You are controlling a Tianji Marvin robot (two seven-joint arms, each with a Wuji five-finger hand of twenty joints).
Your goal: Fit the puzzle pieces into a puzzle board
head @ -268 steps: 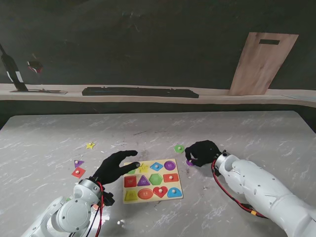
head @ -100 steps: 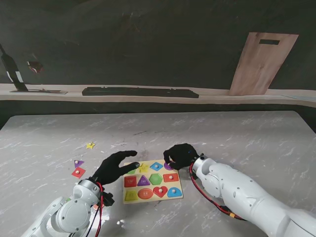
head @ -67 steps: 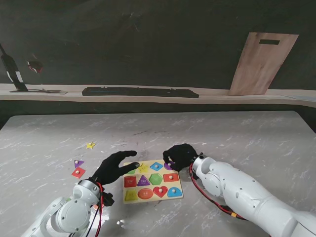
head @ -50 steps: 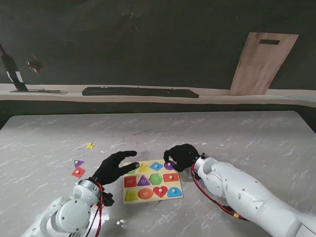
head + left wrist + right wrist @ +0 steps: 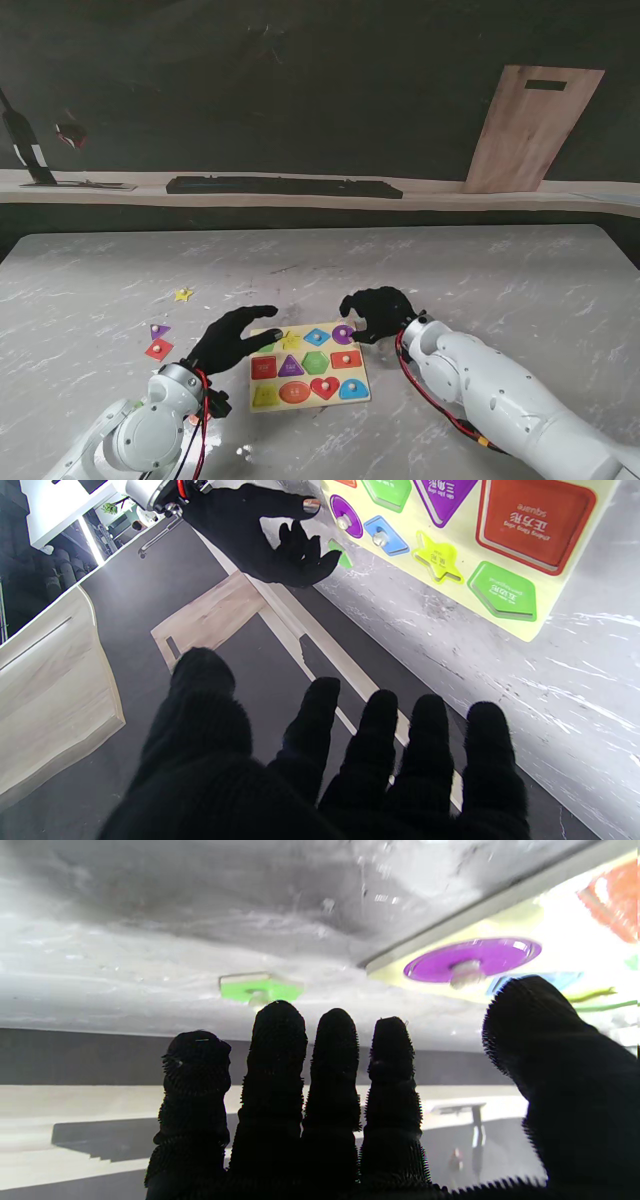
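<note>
On the bench (image 5: pixel 480 270), loose pieces lie at far left, well apart from the board: a yellow star piece (image 5: pixel 182 295), a small purple piece (image 5: pixel 159 330) and a red piece (image 5: pixel 158 349) just nearer to me. The left hand (image 5: pixel 232 339) hovers with fingers spread and nothing in it at the puzzle board (image 5: pixel 308 364), its fingertips above the board's far left corner. The board sits centre, most recesses filled; the green and star recesses at its far left look empty in the left wrist view, and the purple circle piece (image 5: pixel 343 334) lies seated in the far right corner. Just right of it, the right hand (image 5: pixel 378 313) hovers with fingers loosely apart, holding nothing. A green piece (image 5: pixel 260 989) waits beyond that hand's fingertips, hidden behind the hand in the stand's view; its shape is hard to make out.
</note>
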